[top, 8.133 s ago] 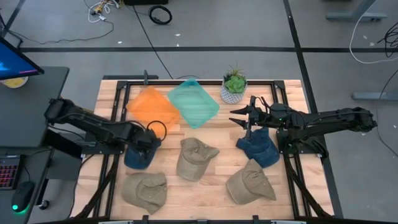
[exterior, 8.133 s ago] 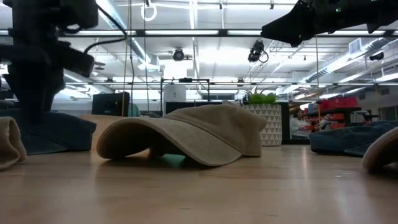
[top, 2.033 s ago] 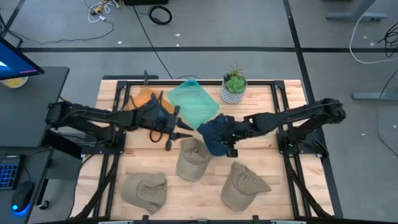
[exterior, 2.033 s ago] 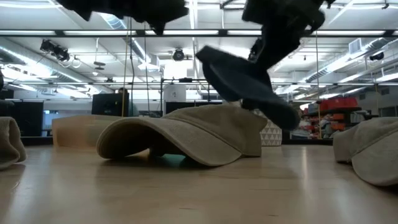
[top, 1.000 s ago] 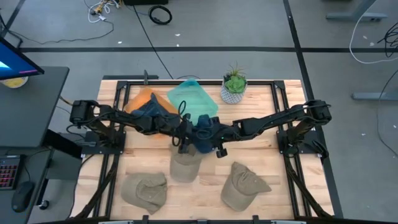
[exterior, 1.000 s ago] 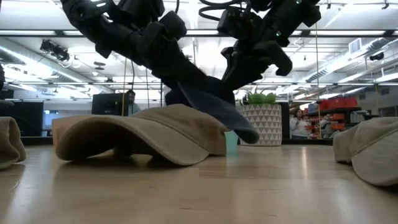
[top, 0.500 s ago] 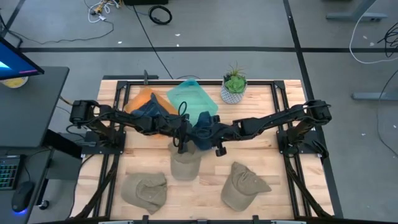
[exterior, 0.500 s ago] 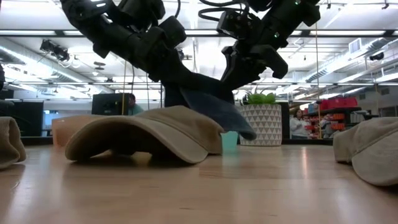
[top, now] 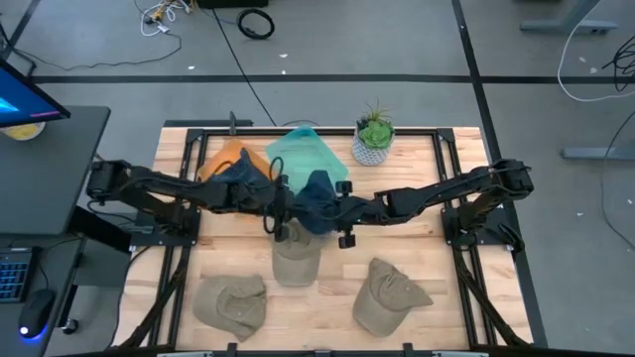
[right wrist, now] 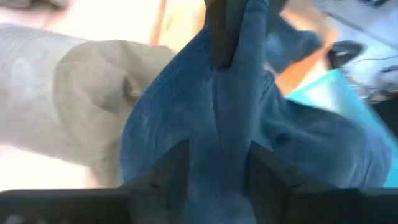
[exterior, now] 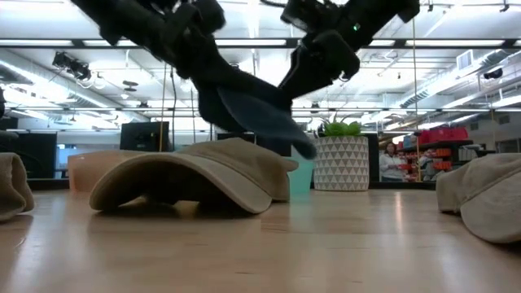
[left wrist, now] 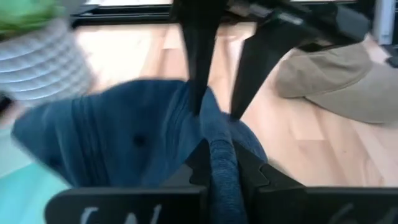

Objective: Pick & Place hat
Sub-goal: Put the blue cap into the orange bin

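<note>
A blue hat point(top: 316, 194) hangs over the table's middle between my two grippers, above a tan hat point(top: 296, 256) that lies crown up on the wood. My left gripper point(top: 281, 206) reaches in from the table's left and is shut on the blue hat point(left wrist: 124, 137). My right gripper point(top: 328, 212) reaches in from the table's right. Its fingers point(right wrist: 177, 165) stand apart on either side of the hat's cloth point(right wrist: 217, 112). In the low view the blue hat point(exterior: 248, 106) hangs clear of the tan hat point(exterior: 195, 175). My left gripper pinches a raised fold of the blue hat's cloth point(left wrist: 219, 146) between its two fingers, coming in from the table's left. The hat hangs from it, lifted clear, its brim point(exterior: 297, 142) slanting down toward the right. My right gripper's open fingers flank the hat's cloth; whether they touch it, I cannot tell.
An orange tray point(top: 223, 159) with another blue hat point(top: 241, 175) on it and a teal tray point(top: 303, 154) lie at the far side. A potted plant point(top: 374, 139) stands at the far right. Two more tan hats point(top: 230, 302) point(top: 393, 296) lie near the front edge.
My left arm has moved up and in toward the table's middle. The blue hat has gone up off the table and to the left, and now hangs above the tan hat. My right arm has moved down and in toward the table's middle.
</note>
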